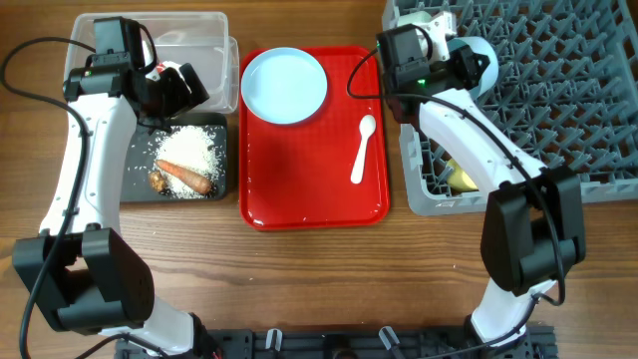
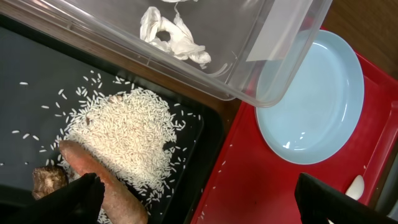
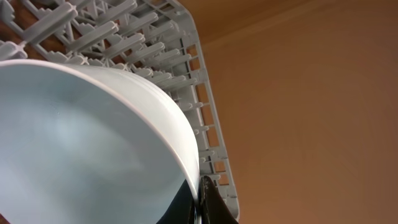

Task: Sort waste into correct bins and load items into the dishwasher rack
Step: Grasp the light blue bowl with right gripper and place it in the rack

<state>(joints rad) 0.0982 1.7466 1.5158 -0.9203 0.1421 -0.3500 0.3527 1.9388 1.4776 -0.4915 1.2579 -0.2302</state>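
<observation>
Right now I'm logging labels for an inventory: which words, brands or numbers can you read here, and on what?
None can be read.
The clear tub, black tub, red tray, plate, spoon, rack and the bowl in the right gripper show no print.
A red-and-white patch near the left gripper is too small to read.

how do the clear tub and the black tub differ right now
The clear tub is see-through and deeper; the black tub is opaque and shallow. The clear tub holds crumpled tissue; the black tub holds rice, a carrot-like stick and a brown lump. Both are rectangular, beside the red tray.
</observation>
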